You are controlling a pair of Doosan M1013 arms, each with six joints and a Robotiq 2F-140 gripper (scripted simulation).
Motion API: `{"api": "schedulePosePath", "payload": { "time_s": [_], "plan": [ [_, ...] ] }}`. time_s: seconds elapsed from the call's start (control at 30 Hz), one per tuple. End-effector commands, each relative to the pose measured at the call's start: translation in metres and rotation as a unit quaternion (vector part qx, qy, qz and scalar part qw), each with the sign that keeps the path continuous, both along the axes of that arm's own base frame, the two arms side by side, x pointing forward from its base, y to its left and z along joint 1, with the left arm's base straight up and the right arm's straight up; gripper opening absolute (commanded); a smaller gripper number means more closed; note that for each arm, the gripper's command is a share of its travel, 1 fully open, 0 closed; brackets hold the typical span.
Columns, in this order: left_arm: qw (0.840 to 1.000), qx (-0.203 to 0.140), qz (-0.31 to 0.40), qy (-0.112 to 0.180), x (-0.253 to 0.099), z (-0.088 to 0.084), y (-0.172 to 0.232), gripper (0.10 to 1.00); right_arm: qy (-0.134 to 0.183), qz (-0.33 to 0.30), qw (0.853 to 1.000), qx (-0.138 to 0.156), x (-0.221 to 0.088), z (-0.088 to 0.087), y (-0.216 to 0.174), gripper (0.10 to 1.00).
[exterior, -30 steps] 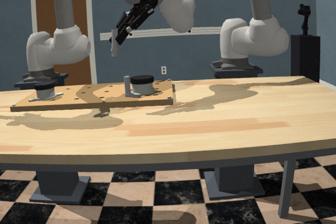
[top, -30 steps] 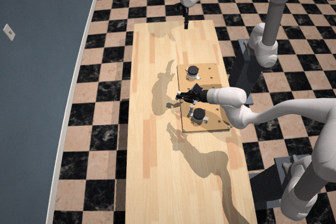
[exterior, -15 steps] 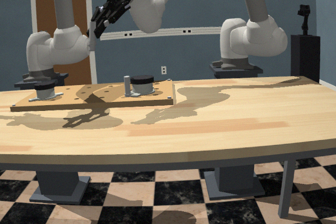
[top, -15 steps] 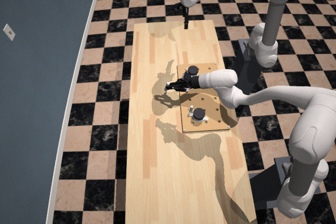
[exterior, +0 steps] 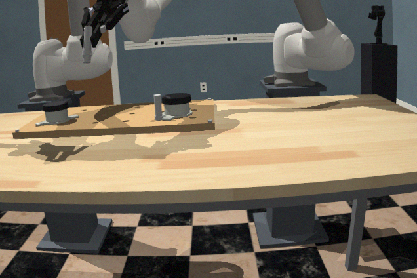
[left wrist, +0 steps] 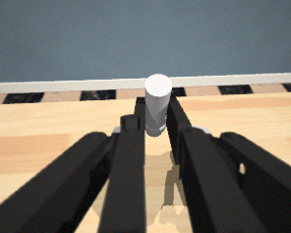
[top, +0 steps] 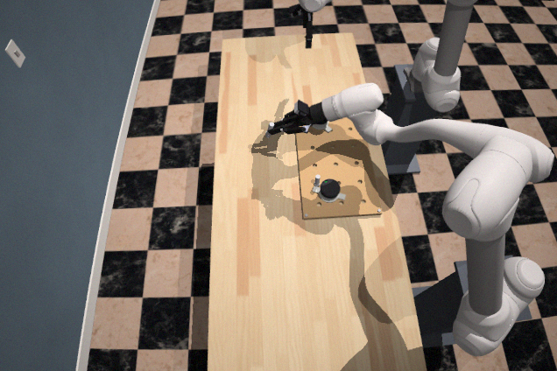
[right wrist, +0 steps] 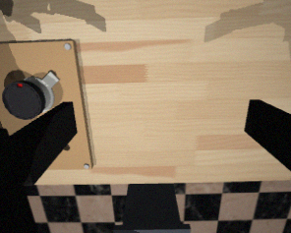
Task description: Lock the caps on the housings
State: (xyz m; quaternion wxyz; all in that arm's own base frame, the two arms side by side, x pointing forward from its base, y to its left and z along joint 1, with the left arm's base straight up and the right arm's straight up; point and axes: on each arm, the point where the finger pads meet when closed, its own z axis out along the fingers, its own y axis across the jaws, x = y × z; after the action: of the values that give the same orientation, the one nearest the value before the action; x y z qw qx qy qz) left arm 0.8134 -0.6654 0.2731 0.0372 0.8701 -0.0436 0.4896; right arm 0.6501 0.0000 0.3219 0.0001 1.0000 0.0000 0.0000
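The near housing [top: 332, 199] [exterior: 177, 109] stands upright on the board; its black cap [top: 329, 188] [exterior: 176, 98] shows a green mark. A grey pin [top: 317, 180] [exterior: 157, 105] stands upright beside it. The far housing [exterior: 56, 116] [right wrist: 47, 92] also stands upright; its black cap [exterior: 55, 106] [right wrist: 24, 99] shows a red mark in the right wrist view. My left arm mostly hides it in the top view. My left gripper [top: 273, 128] [exterior: 88, 40] [left wrist: 155, 111] is shut on another grey pin [exterior: 86, 50] [left wrist: 157, 97], held upright in the air. My right gripper [top: 308, 45] [right wrist: 160, 116] is open and empty.
The wooden board [top: 353, 212] [exterior: 114, 131] [right wrist: 20, 53] has several holes and corner screws, and lies on the table [top: 278, 312] [exterior: 269, 139] [right wrist: 152, 112]. My left arm reaches over the board's far part. My right gripper hangs over the table's far end, beyond the board.
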Motion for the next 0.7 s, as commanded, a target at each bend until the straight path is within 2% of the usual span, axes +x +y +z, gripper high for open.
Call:
{"api": "schedulePosePath", "payload": {
  "time_s": [0.0,0.4,0.53,0.67],
  "plan": [
    [1.0,-0.006,0.026,0.003,0.001,0.002,-0.012,0.099,-0.001,0.0,1.0,0.0,0.0,0.001,0.0,1.0],
    [0.984,-0.041,0.168,0.029,-0.043,-0.019,-0.088,0.099,-0.001,0.0,1.0,0.0,0.0,0.001,0.0,1.0],
    [0.981,-0.043,0.187,0.033,-0.05,-0.021,-0.095,0.099,-0.001,0.0,1.0,0.0,0.0,0.001,0.0,1.0],
    [0.973,-0.049,0.221,0.042,-0.072,-0.03,-0.113,0.099,-0.001,0.0,1.0,0.0,0.0,0.001,0.0,1.0]
  ]
}}
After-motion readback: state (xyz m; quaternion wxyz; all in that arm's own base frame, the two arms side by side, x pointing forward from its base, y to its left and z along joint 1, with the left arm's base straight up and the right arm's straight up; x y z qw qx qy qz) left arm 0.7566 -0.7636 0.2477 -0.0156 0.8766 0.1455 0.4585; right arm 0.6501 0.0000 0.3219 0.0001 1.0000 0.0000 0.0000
